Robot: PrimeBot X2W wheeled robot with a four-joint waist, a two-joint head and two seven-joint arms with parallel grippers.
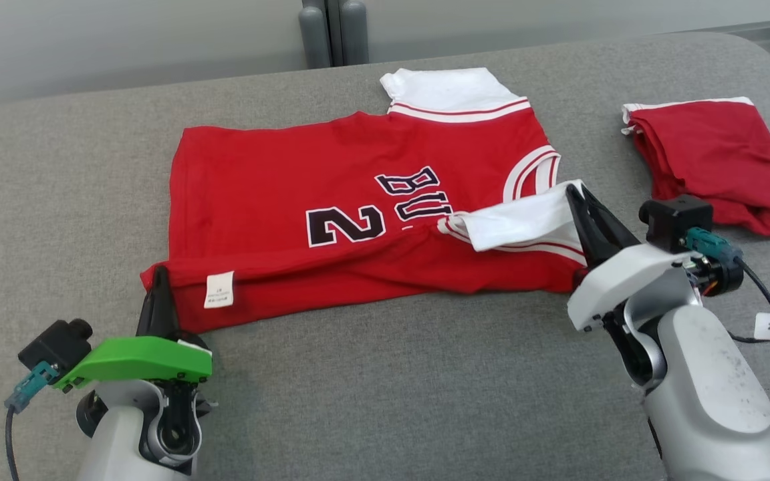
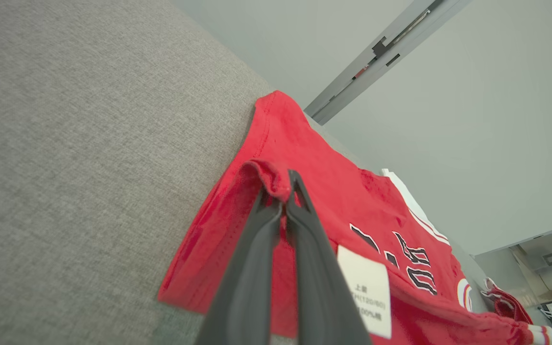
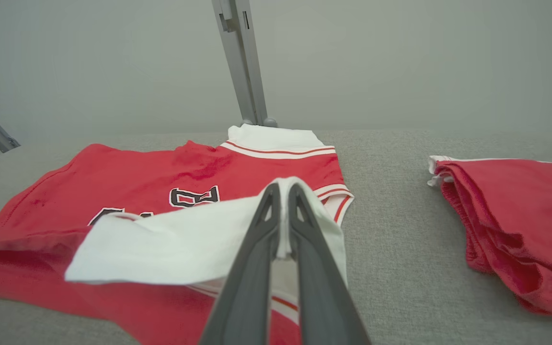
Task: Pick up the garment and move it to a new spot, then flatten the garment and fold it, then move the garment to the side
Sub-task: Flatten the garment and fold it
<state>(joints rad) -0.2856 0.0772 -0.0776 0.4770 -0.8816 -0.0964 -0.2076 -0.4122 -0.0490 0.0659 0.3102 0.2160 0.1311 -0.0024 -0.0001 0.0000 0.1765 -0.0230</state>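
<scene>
Start nearest you: your left claw point(image 1: 158, 284) sits nearer than and left of the black 2 point(image 1: 345, 226), clamped shut on the near hem corner of the garment point(image 1: 278, 174), just beside the white care label point(image 1: 218, 289). Its fingers point up and away, and the forearm rises from low on your left. Your right claw point(image 1: 577, 200) stands right of the 2 and slightly farther off. It is closed on the edge of the white sleeve point(image 1: 525, 224), which is raised and doubled back toward the 2. That forearm comes in from your lower right, with the fingers leaning away and a little leftward. The garment spreads around the 2 on the grey cloth-covered tabletop point(image 1: 392, 387). Its long axis runs left to right, with the hem on your left and the collar on your right, so both claws hold the same near long edge, one at each end. That is what the next move turns on. The body lies away from both claws, so you would likely carry the near edge straight away over the 2 and keep both ends level. Neither arm is clearly nearer to the work, so move them together. Beyond the 2, the other white sleeve point(image 1: 448, 90) lies flat at the far edge. Far right of the 2, well apart, rests a folded red garment point(image 1: 712, 160).
</scene>
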